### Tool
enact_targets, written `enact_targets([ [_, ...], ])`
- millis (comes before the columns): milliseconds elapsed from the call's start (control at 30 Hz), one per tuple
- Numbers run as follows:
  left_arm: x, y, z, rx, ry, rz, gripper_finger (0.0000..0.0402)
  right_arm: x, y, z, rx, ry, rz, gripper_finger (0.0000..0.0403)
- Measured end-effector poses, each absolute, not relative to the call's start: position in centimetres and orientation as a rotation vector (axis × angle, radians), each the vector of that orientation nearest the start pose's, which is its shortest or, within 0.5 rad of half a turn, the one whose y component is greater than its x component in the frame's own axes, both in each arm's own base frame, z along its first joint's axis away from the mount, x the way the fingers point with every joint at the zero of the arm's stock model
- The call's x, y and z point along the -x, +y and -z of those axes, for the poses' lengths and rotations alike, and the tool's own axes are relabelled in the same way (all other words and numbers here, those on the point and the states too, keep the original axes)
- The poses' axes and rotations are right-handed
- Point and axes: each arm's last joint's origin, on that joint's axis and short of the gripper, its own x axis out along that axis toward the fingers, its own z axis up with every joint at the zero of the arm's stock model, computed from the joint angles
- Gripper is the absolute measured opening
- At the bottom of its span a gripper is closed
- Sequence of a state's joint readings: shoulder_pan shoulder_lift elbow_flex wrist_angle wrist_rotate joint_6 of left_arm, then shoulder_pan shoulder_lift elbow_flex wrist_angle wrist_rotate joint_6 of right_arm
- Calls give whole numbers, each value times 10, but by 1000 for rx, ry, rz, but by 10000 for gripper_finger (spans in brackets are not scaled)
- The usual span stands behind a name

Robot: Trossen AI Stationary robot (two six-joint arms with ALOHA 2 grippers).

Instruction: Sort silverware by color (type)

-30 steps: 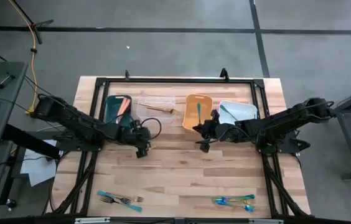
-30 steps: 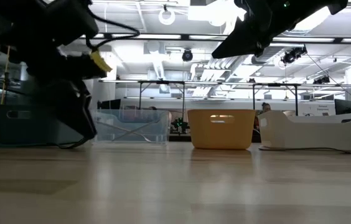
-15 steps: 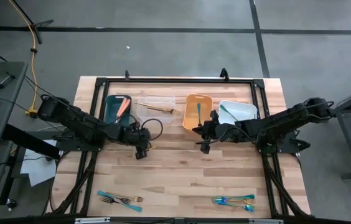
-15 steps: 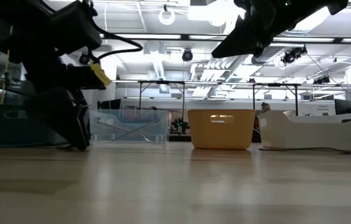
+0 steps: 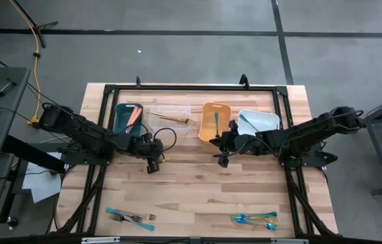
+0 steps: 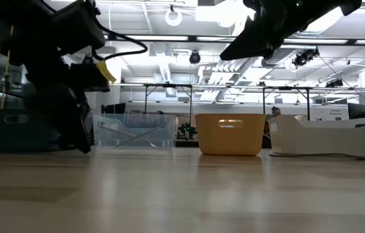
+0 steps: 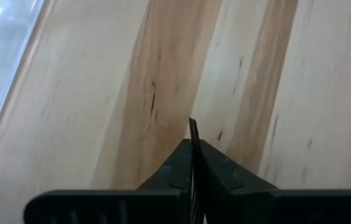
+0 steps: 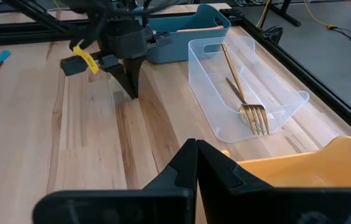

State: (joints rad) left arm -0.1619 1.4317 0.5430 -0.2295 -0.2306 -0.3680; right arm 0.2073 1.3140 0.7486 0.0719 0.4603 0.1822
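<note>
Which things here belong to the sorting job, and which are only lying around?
Job:
- gold fork in the clear bin
- teal utensil in the orange bin
- loose forks at the table's front
- teal utensils at the front

Lying about:
- yellow cable on the floor

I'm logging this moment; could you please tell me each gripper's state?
Left gripper: closed, nothing visibly held.
Right gripper: closed, empty.

We are in a lab hall: exposed ceiling ducts (image 6: 169, 65) and strip lights (image 6: 338, 42) beyond our bench (image 6: 182, 194), grey concrete floor (image 5: 177, 54) at twelve o'clock.
</note>
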Motion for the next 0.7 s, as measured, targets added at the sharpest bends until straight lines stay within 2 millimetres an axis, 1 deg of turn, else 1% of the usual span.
enact_targets([
  [200, -226, -31, -135, 170, 1010, -229, 4, -271, 44, -234, -12, 443, 288, 1],
  [333, -231, -33, -143, 226, 931, -187, 3, -271, 44, -234, -12, 443, 288, 1],
  [500, -239, -38, -155, 275, 814, -91, 2, -271, 44, -234, -12, 443, 288, 1],
  [600, -247, -45, -167, 243, 752, -12, 2, -271, 44, -234, -12, 443, 288, 1],
  [700, -257, -56, -184, 174, 628, 80, 1, -271, 44, -234, -12, 443, 288, 1],
])
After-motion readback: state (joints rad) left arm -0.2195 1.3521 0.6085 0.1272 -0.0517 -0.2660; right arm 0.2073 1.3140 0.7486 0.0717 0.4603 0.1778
